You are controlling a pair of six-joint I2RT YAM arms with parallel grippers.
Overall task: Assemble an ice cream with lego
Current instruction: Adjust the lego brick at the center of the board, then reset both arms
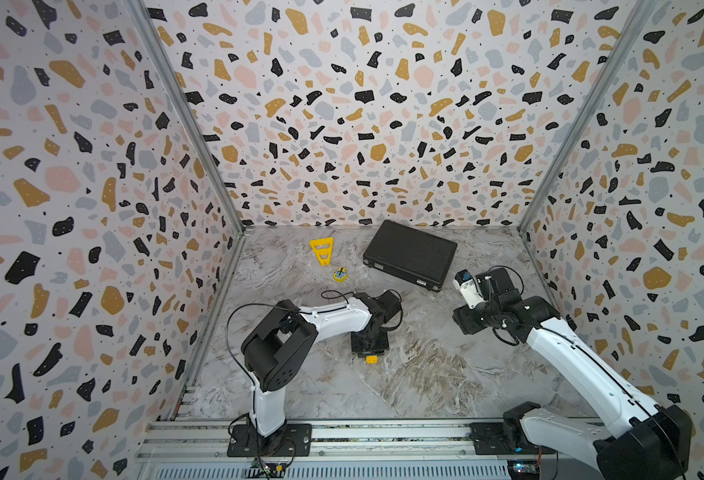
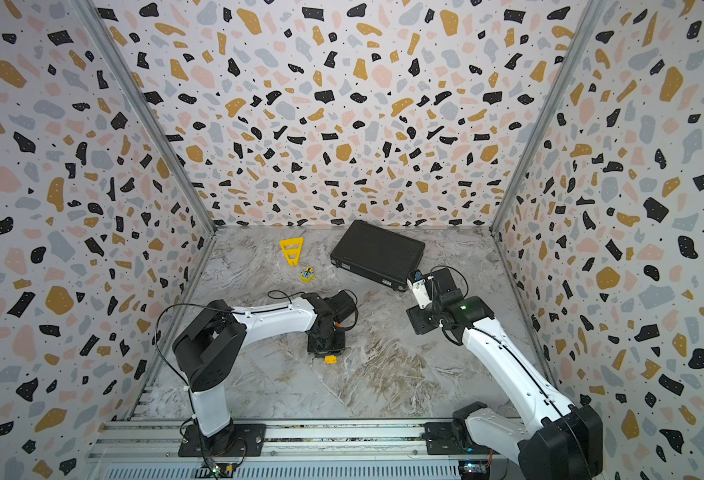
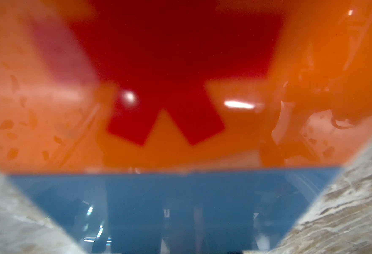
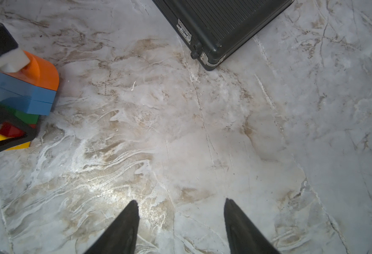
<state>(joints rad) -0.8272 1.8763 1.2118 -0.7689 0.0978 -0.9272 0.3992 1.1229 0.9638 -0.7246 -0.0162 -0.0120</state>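
Since the left gripper hides what looks like a finished stack at the centre of both top views, the step in hand seems to be seating it and letting go. The left end effector (image 1: 370, 348) sits low over the ice cream (image 4: 24, 94), its jaws all but closed. I cannot tell whether they pinch it. It should press squarely, then lift straight up so no joint shears. The right end effector (image 4: 180, 201) hangs half spread and empty over bare marble, well apart, and is best left out. Only the yellow stem (image 1: 371, 358) peeks out below.
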